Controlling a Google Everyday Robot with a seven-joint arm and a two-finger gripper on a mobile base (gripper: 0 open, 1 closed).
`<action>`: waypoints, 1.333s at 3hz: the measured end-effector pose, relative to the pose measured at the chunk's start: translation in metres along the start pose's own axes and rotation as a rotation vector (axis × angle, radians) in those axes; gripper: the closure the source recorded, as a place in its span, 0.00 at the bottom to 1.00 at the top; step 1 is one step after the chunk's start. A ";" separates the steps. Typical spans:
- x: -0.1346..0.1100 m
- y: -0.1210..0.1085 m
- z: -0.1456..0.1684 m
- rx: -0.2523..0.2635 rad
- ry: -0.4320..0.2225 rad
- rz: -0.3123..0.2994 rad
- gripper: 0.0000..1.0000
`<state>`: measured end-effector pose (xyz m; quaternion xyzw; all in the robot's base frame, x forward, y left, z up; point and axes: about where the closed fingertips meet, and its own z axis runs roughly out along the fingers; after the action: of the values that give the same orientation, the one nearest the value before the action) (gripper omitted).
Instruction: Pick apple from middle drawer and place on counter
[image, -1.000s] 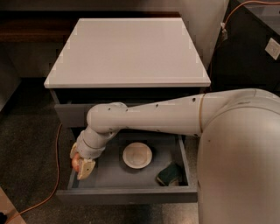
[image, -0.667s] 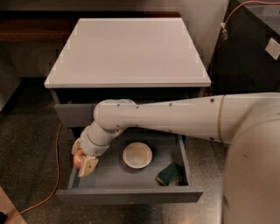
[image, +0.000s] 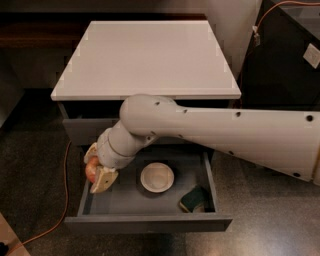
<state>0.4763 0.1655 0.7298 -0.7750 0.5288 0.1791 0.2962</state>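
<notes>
The middle drawer (image: 150, 222) is pulled open below the white counter (image: 145, 55). My gripper (image: 97, 169) hangs over the drawer's left end, at its left wall. It is shut on the apple (image: 90, 171), a small red fruit seen between the beige fingers (image: 104, 181). The apple is held well above the drawer floor, higher than the drawer's rim. My thick white arm reaches in from the right and hides the drawer's back part.
A round white bowl (image: 157, 177) sits in the middle of the drawer. A dark green sponge (image: 194, 199) lies at its front right. An orange cable (image: 64, 172) runs on the floor at the left. A dark cabinet (image: 287, 55) stands at the right.
The gripper has risen well up with the apple at the drawer's left end. The arm's elbow has swung up and to the right.
</notes>
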 end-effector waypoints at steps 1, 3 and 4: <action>-0.007 -0.005 -0.032 0.000 -0.020 0.033 1.00; -0.005 -0.033 -0.107 0.009 -0.032 0.122 1.00; -0.006 -0.033 -0.107 0.009 -0.032 0.121 1.00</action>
<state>0.5008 0.1085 0.8235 -0.7372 0.5708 0.2067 0.2967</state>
